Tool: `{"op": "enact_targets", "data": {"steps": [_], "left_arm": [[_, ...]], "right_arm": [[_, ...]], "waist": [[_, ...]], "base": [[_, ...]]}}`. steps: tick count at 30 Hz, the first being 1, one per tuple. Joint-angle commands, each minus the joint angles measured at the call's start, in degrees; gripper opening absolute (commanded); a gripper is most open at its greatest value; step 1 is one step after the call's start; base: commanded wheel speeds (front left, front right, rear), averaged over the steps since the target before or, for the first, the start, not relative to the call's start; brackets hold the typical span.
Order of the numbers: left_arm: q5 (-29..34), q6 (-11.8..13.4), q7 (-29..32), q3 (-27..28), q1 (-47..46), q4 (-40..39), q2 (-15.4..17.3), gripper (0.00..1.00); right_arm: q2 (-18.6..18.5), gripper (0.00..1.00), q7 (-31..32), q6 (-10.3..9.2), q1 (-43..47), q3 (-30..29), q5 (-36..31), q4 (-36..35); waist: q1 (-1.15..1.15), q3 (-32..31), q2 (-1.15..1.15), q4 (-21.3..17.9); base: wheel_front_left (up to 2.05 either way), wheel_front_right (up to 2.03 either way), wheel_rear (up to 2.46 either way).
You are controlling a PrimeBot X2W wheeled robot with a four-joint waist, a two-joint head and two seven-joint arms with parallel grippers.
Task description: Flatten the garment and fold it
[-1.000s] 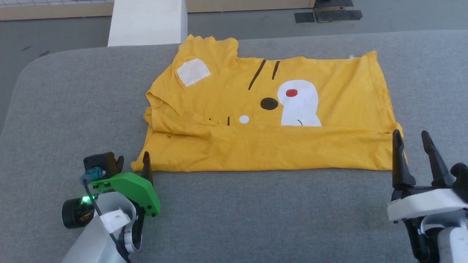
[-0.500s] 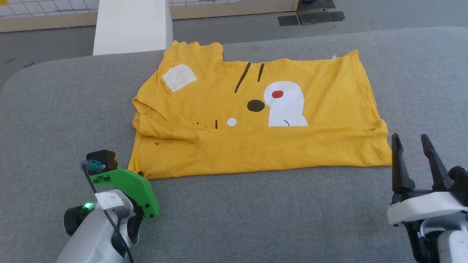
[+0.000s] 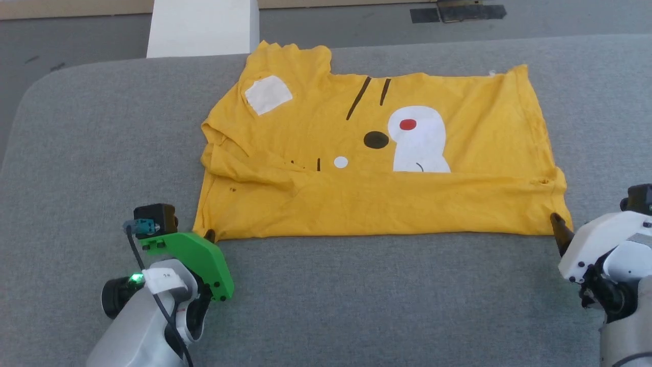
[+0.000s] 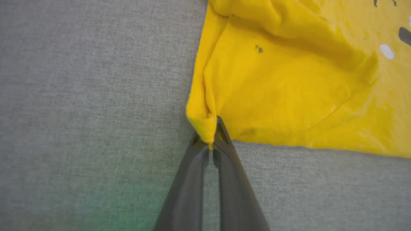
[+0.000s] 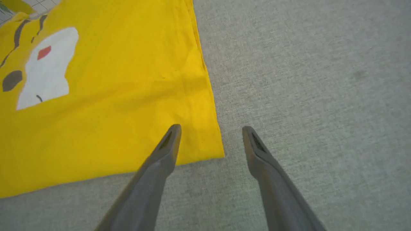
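The yellow T-shirt [image 3: 377, 168] lies on the grey table, its near part folded over the cartoon face print. My left gripper [image 3: 209, 235] is shut on the garment's near left corner [image 4: 205, 128], which bunches up between the fingertips. My right gripper [image 5: 212, 130] stands open over the near right corner [image 5: 205, 144]; one finger [image 5: 167, 147] is over the cloth and the other [image 5: 253, 144] over bare table. In the head view one dark fingertip [image 3: 558, 229] of the right gripper shows at the shirt's corner.
The grey padded table [image 3: 356, 295] stretches wide around the shirt. A white block [image 3: 204, 28] stands beyond the far edge, by the shirt's far left sleeve. Grey floor with dark mats [image 3: 458, 12] lies behind.
The left gripper has closed on the shirt's near left corner. The right gripper has tipped forward and down to the near right corner. The head camera has shifted.
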Motion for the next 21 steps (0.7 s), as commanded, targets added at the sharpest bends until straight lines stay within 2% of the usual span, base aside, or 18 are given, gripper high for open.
{"op": "enact_targets", "data": {"steps": [1, 5, 6, 7, 9, 11, 14, 21], "left_arm": [[-0.5, -0.4, 0.0, -0.5, -0.3, 0.5, -0.3, 0.00], [-0.5, -0.9, -0.3, -0.7, -0.9, 0.6, -0.5, 0.00], [-0.5, -1.0, -0.4, -0.7, -1.0, 0.7, -0.4, 0.00], [-0.5, -1.1, -0.5, -0.8, -1.0, 0.8, -0.4, 0.00], [-0.4, -1.3, -0.7, -0.8, -1.1, 0.9, -0.3, 0.00], [-0.3, -1.4, -1.1, -0.9, -1.2, 0.9, -0.2, 0.00], [0.2, -1.7, -4.4, -0.3, -1.3, 0.6, -0.4, 0.00], [2.9, -0.6, -14.6, 1.1, 1.9, -1.2, 0.0, 0.00]], "right_arm": [[0.1, 1.00, 3.7, -0.08, -1.6, -0.5, -1.3, 1.0], [0.2, 1.00, 14.2, -0.08, -3.0, -0.3, -4.1, 2.6], [0.2, 0.59, 17.1, -0.08, -3.0, -0.4, -4.7, 2.7], [0.2, 0.31, 19.3, -0.08, -3.0, -0.4, -5.0, 2.5], [0.3, 0.00, 22.4, -0.08, -3.1, -0.5, -5.7, 1.2], [0.3, 0.00, 23.7, -0.08, -3.1, -0.3, -6.0, -0.5], [0.3, 0.00, 21.9, -0.08, -2.5, 0.0, -5.8, -3.1], [0.3, 0.00, 9.4, -0.08, 1.4, 1.8, -3.0, -7.3]], "waist": [[0.00, 1.0, 0.00, 0.9], [0.00, 1.7, 0.00, 1.5], [0.00, 1.8, 0.00, 1.6], [0.00, 1.9, 0.00, 1.7], [0.00, 2.0, 0.00, 1.7], [0.00, 2.0, 0.00, 1.7], [0.00, 1.4, 0.00, 1.7], [0.00, -2.4, 0.00, 1.5]], "base": [[0.00, 0.00, 0.00], [0.00, 0.00, 0.00], [0.00, 0.00, 0.00], [0.00, 0.00, 0.00], [0.00, 0.00, 0.00], [0.00, 0.00, 0.00], [0.00, 0.00, 0.00], [0.00, 0.00, 0.00]]}}
